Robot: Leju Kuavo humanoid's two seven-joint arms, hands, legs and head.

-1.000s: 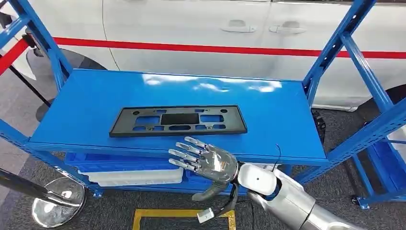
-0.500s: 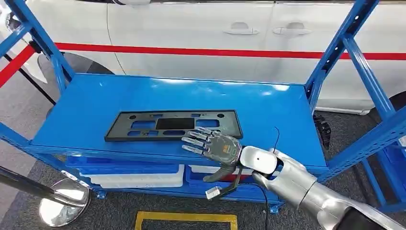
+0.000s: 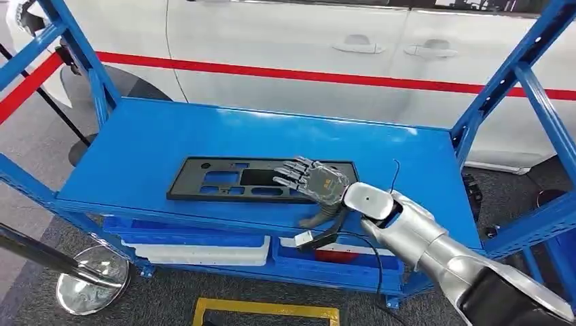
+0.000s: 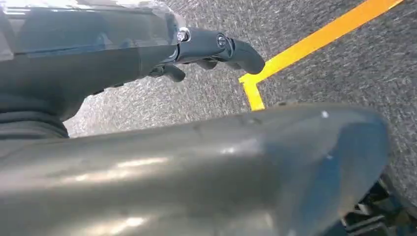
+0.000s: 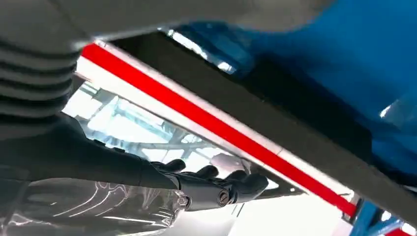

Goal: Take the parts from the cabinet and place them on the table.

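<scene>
a flat black rectangular plastic frame with cut-outs [image 3: 258, 180] is laid on the blue metal shelf [image 3: 163, 142]; its right end is covered by the right hand [image 3: 318, 183], fingers [image 3: 291, 174] spread, nothing gripped.

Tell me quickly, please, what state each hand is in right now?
Left hand: fingers curled in, holding nothing.
Right hand: open, fingers spread over the black plate, not gripping it.

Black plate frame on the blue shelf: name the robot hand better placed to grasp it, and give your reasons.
Right. The right robot hand is over the black plate frame's right end on the blue shelf, fingers spread. The left robot hand hangs over the grey floor.
</scene>
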